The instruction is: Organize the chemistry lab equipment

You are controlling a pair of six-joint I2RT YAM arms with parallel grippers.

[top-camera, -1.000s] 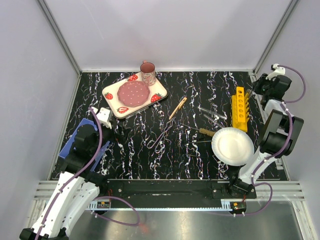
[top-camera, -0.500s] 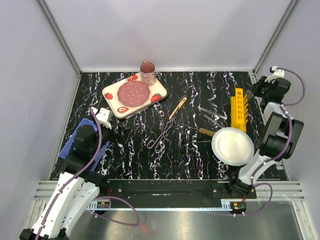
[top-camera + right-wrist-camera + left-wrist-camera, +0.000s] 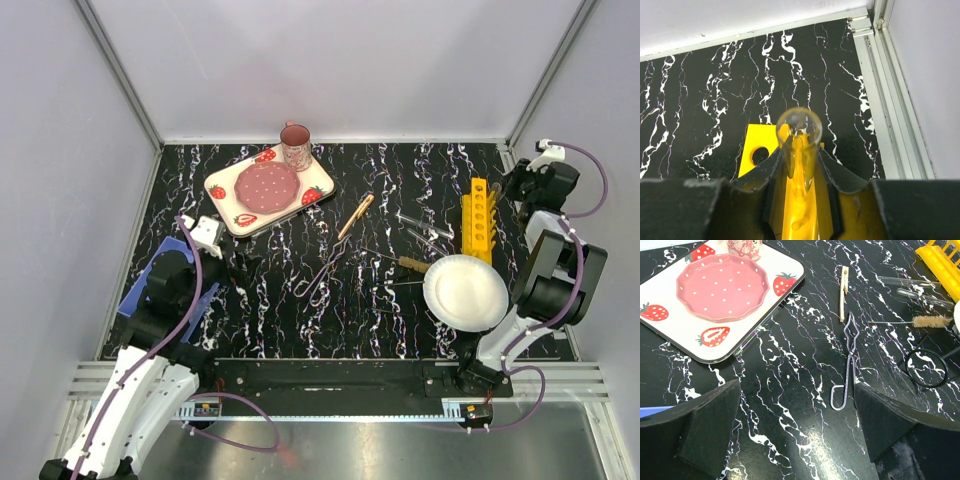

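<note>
Glass test tube (image 3: 799, 135) sits clamped in our right pincer (image 3: 800, 170), over the yellow rack (image 3: 752, 150) at the right edge of the desk (image 3: 715, 75). Our left pincer (image 3: 797, 427) hangs wide open and empty near the wire tong (image 3: 849, 360).

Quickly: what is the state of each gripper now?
Left gripper: open, holding nothing.
Right gripper: closed on a test tube.

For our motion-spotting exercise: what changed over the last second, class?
The right pincer, shut on a test tube, shifted slightly toward the near edge by the yellow rack. The left pincer, wire tong and white plate kept their places.
</note>
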